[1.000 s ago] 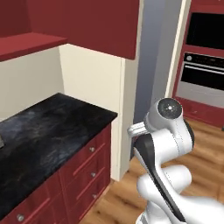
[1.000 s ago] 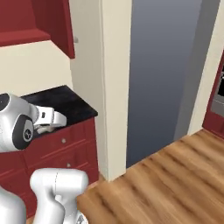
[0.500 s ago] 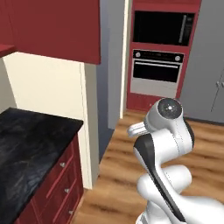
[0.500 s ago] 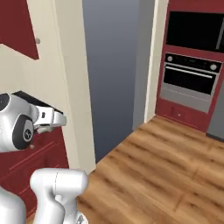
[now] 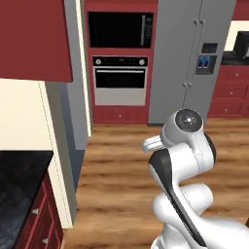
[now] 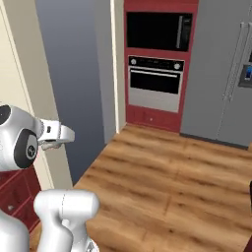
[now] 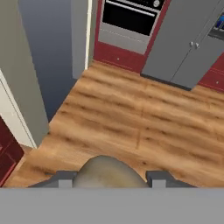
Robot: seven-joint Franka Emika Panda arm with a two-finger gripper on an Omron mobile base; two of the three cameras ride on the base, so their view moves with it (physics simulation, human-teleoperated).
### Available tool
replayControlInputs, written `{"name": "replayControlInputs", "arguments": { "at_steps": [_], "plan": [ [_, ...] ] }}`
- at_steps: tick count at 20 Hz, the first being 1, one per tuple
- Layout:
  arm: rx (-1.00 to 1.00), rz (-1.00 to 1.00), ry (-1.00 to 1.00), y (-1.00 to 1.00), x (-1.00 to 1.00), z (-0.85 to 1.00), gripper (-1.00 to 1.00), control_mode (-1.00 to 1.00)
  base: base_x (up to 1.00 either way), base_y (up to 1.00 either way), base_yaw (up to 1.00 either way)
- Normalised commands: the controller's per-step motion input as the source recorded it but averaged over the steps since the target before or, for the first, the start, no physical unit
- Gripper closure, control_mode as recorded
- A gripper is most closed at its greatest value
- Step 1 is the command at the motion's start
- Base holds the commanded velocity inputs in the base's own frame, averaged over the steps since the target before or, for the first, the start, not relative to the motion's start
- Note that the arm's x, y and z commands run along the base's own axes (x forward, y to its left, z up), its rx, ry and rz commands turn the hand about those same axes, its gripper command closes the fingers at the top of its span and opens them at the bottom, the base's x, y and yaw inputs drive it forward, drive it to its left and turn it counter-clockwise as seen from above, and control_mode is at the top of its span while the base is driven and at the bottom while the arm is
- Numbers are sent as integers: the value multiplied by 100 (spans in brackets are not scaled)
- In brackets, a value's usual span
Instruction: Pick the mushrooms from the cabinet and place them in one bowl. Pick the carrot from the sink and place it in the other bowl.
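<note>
A wide stretch of wooden floor [image 5: 121,165] is seen across the lower half of the left base view, and one tall grey refrigerator [image 5: 194,58] is counted in the upper right. One built-in oven [image 5: 120,80] is counted at upper centre, with one dark microwave [image 5: 120,29] stacked above it in the red column. At the lower left edge a corner of black counter [image 5: 17,180] is glimpsed, with red drawers [image 5: 41,223] beneath it and a red wall cabinet [image 5: 34,39] filling the upper left. Whether that is the cabinet of the task cannot be told from here.

Now to the small end: in the hand view, at bottom centre, one rounded tan mushroom [image 7: 109,174] is held between the two dark fingertips of the gripper [image 7: 110,177], the jaws closed on its cap. One mushroom is counted.

As for progress: the picking of this mushroom is judged done, and the carrying is judged to be in hand, the arm being held over open floor. Its placing in the reddish-brown bowl is judged to be left, and so is the carrot's trip from sink to cream bowl. How many mushrooms are already bowled cannot be told.
</note>
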Motion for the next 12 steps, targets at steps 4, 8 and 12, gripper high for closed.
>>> {"name": "replayControlInputs", "arguments": {
  "at_steps": [4, 8, 12],
  "plan": [
    [0, 0, 0, 0, 0, 0, 100, 100, 0, 0, -50],
    [0, 0, 0, 0, 0, 0, 100, 100, 0, 0, -50],
    [0, 0, 0, 0, 0, 0, 100, 100, 0, 0, -50]
  ]
}}
